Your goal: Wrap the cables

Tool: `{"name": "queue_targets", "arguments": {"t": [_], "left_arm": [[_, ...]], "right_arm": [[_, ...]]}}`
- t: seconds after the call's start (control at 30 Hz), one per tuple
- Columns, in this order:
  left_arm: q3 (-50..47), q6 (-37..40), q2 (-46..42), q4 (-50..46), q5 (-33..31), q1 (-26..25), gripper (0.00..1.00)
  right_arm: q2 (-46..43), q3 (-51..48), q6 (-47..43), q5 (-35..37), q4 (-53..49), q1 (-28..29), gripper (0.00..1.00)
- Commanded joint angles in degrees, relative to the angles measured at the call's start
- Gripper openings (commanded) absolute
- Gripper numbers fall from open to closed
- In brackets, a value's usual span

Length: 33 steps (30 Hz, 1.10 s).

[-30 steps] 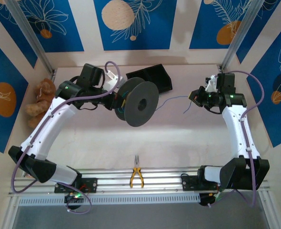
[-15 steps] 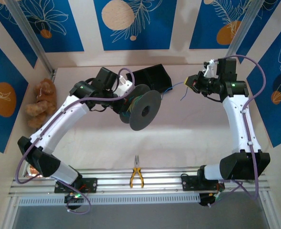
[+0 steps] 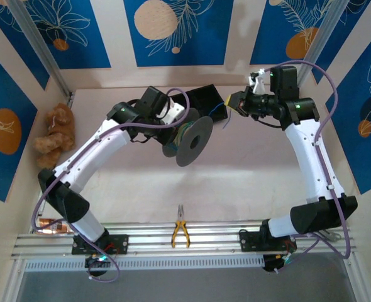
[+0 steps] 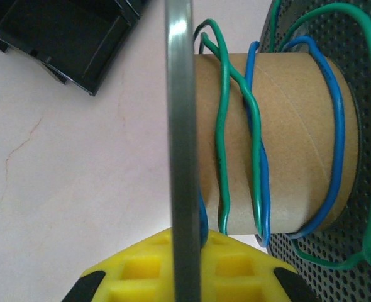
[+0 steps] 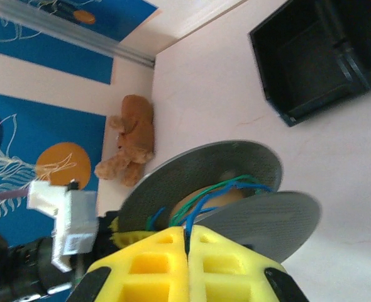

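Pale table (image 3: pixel 248 176), cables (image 4: pixel 219 138) around spool (image 4: pixel 292 145)

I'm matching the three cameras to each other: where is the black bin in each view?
Top external: black bin at back centre, just beyond the spool.
Left wrist: bin top-left, left of the spool.
Right wrist: bin top-right, above the spool.
Shared landmark: the spool.

The table (image 3: pixel 236 182) stands open across its near middle. Far centre, the spool (image 3: pixel 192 141), black bin (image 3: pixel 205 100) and the cables (image 4: pixel 260 176) strung to the right gripper (image 3: pixel 231 103) bar passage; a teddy bear (image 3: pixel 55 135) sits at the left wall.
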Motion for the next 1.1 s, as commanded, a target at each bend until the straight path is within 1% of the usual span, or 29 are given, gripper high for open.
{"name": "queue_targets", "arguments": {"t": [0.0,0.13,0.33,0.6,0.8,1.07], "left_arm": [[3.3,-3.2,1.9,-2.9,-5.6,-0.5,0.00],[5.7,-6.1,4.2,-3.9,-8.5,-0.5,0.00],[9.6,-10.7,7.0,-4.7,-11.0,-0.4,0.00],[15.2,-15.1,8.8,-5.9,-14.4,0.3,0.00],[16.3,-17.8,8.0,-5.6,-16.4,1.5,0.00],[16.3,-20.3,5.5,-3.9,-17.6,3.2,0.00]], "right_arm": [[0.4,4.5,1.4,-1.0,0.5,3.6,0.00],[1.1,6.2,1.6,0.4,0.2,8.5,0.00],[2.1,7.5,1.9,3.0,0.1,15.8,0.00],[3.0,6.3,2.0,6.3,0.5,24.1,0.00],[3.4,4.2,2.5,9.7,1.5,30.7,0.00],[5.8,-0.1,1.5,17.8,1.9,40.1,0.00]]}}
